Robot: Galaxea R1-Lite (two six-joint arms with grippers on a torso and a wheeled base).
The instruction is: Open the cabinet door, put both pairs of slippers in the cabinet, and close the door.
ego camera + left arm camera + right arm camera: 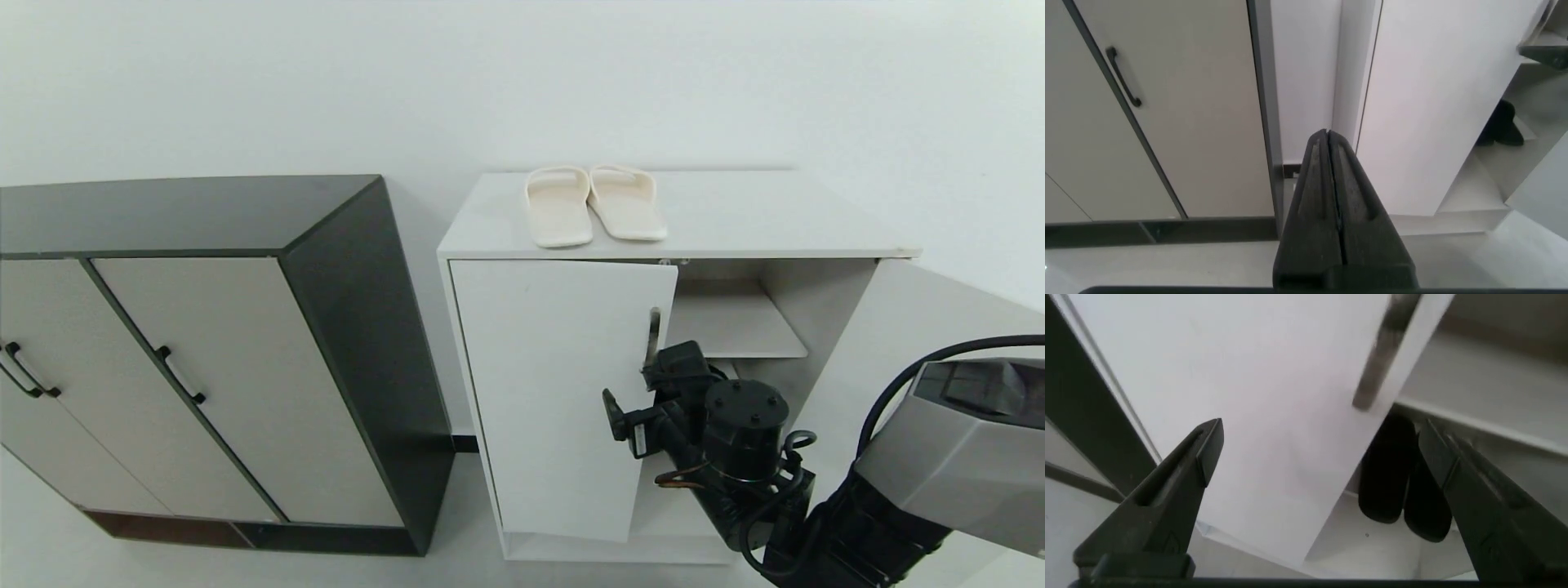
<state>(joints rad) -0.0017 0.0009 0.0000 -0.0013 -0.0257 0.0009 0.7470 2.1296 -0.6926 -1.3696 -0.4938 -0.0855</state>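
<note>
Plain white wall [522, 82]; dark cabinet [351, 327] left, smooth white cabinet [735, 212] right, right door [906, 327] open.
Cream slippers [558, 208] lie on top, black slippers [1404, 478] low inside; right gripper [1321, 433] gapes wide, empty, beside the handle [653, 331] of the left door [555, 392]; left gripper [1328, 139] closed tight, empty.

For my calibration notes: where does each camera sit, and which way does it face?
Head: on the head, looking down at the white cabinet; right arm shows.
Left wrist: low, facing dark cabinet and door; shut left pincer shows.
Right wrist: facing the door edge; open right pincer shows.
Shared: both wrist views show black slippers.
</note>
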